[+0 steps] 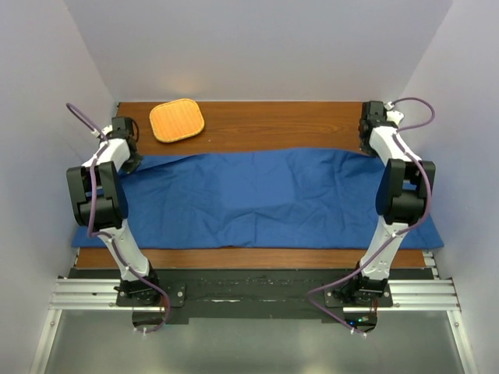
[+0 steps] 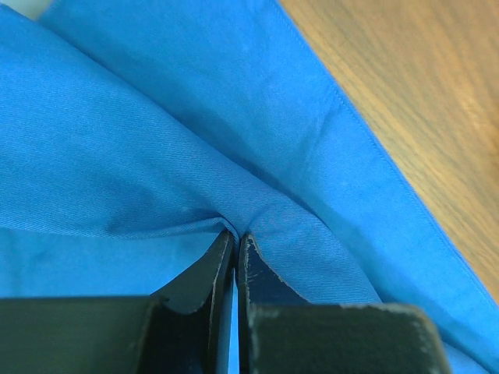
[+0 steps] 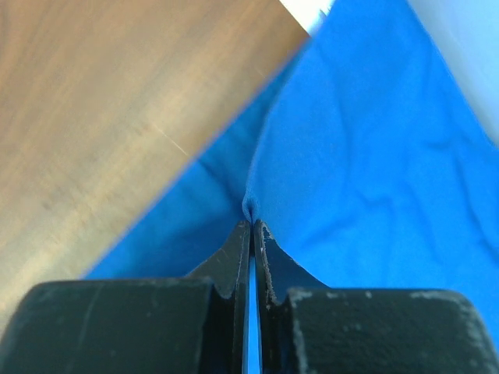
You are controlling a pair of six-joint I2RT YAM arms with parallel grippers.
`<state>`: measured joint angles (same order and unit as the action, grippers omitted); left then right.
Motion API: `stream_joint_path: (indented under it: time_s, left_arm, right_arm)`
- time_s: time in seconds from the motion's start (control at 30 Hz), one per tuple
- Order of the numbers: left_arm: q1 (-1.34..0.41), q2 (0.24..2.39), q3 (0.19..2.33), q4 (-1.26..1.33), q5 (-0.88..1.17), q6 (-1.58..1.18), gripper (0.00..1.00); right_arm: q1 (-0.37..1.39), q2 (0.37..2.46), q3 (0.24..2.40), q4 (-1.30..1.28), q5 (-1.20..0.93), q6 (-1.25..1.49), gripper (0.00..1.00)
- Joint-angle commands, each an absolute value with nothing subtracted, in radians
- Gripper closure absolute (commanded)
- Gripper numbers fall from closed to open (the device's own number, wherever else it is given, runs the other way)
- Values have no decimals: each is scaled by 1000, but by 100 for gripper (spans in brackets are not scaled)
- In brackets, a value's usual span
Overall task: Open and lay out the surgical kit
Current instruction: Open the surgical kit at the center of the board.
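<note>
Right, your L gripper (image 2: 235, 236) is pinched tight on a fold of the blue cloth wrap (image 1: 257, 199) at its far-left corner. R gripper (image 3: 252, 226) is clamped the same way on the far-right corner. Wrap lies spread, wrinkled, across the table (image 1: 281, 125), w/ the orange mat (image 1: 177, 120) near its far edge, not touching.

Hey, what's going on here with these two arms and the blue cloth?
Two robot arms hold the blue cloth wrap at its far side. The left gripper is shut on a fold near the cloth's far left, the right gripper on its far right edge. The cloth lies wide across the wooden table, a bit rumpled. The orange mat sits apart beyond it.
</note>
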<state>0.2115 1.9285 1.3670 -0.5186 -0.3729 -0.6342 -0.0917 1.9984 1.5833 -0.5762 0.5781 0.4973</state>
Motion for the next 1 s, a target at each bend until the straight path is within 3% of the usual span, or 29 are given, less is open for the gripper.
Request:
stream_joint_path:
  time_s: [0.0,0.2,0.33,0.6,0.67,0.8,0.97]
  left_arm:
    - [229,1868,1365,-528,-400,-618,96]
    - [232,1881,1362,-531,-397,-624,97]
    - [233,1890,1356,-529,-394,-627,97]
    - [233,1898,1351,-526,-397,-623,97]
    - [233,1902,1353,-526,-399,-623,97]
    - [235,1908,1355,-526,-403,-620,98]
    - [233,1908,1362,-534,-414,-618,98]
  right_arm:
    - [-121,1915,1420,-555,604,561,100]
    - [-169,1856,1221,-428,532,620,100]
    - [-184,1852,1180,-370,474,643,92]
    - [-187,1859,1218,-347,448,653,55]
    - [-190,1874,1247,-344,449,650,52]
    - [-204,1908,1296,-354,457,649,61]
    - [-209,1928,1327,-364,457,644,84]
